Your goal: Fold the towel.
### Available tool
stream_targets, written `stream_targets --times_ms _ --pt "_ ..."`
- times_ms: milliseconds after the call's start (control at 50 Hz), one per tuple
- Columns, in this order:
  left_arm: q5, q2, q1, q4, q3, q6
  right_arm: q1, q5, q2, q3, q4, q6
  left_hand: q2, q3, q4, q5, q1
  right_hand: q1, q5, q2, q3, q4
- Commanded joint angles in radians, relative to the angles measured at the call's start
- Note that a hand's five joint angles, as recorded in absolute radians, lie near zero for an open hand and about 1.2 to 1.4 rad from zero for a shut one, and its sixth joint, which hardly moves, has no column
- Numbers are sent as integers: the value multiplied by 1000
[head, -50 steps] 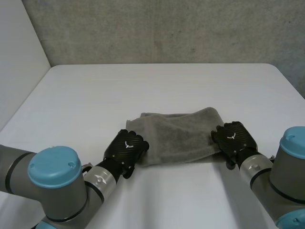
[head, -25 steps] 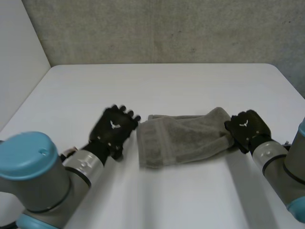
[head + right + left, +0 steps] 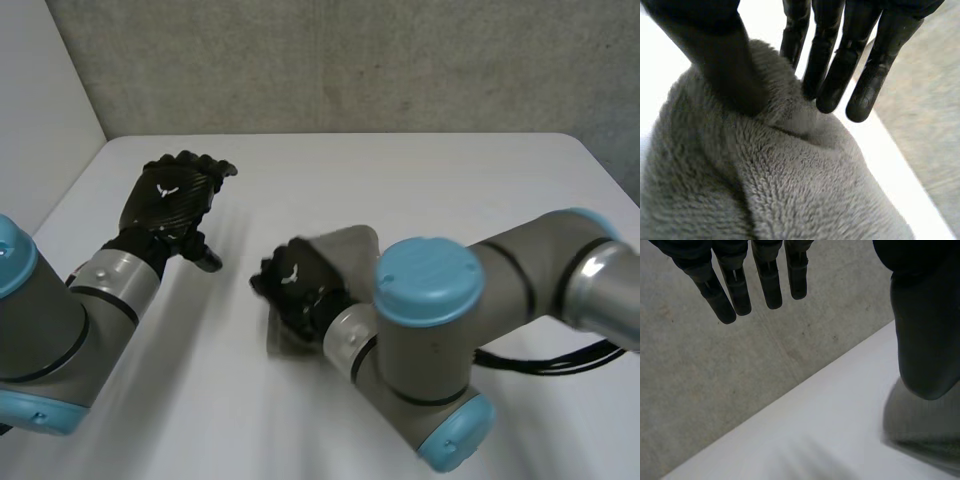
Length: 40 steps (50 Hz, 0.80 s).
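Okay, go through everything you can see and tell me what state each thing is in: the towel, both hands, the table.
towel: being folded over on the table, its right end carried leftward by the right hand.
left hand: open, fingers straight, holding nothing, apart from the towel.
right hand: shut on the towel, pinching a fold between its thumb and fingers.
table: white, bearing the towel.

The white flat-topped table [image 3: 450,190], with rounded far corners, stands against a rough grey concrete wall [image 3: 350,60]. A plain white side panel [image 3: 40,100] adjoins that wall at left.
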Motion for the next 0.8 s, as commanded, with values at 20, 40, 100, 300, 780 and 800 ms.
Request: stream_targets --times_ms 20,40,100,300,780,800 --pt "5 -31 -20 1 0 -24 -22 11 13 2 84 7 -92 -73 -91 -229 -87 -668 -722 -668 -741 -732" --pt "5 -31 -20 1 1 -24 -33 17 -8 12 84 9 -92 -73 -91 -229 -87 -668 -722 -668 -741 -732" --pt "3 -58 -31 4 19 -28 -79 21 -89 64 81 23 -92 -73 -91 -229 -87 -668 -722 -668 -741 -732" --pt "-4 -194 -157 -13 74 -47 -220 12 -177 189 44 230 -77 -58 -76 -214 -73 -668 -722 -668 -741 -732" --pt "-13 -159 -200 -211 249 -114 -369 17 -347 144 64 339 -77 -58 -76 -214 -72 -668 -722 -668 -741 -732" --pt "-13 -158 -200 -211 249 -114 -369 17 -347 144 64 339 -77 -58 -76 -214 -73 -668 -722 -668 -741 -732"
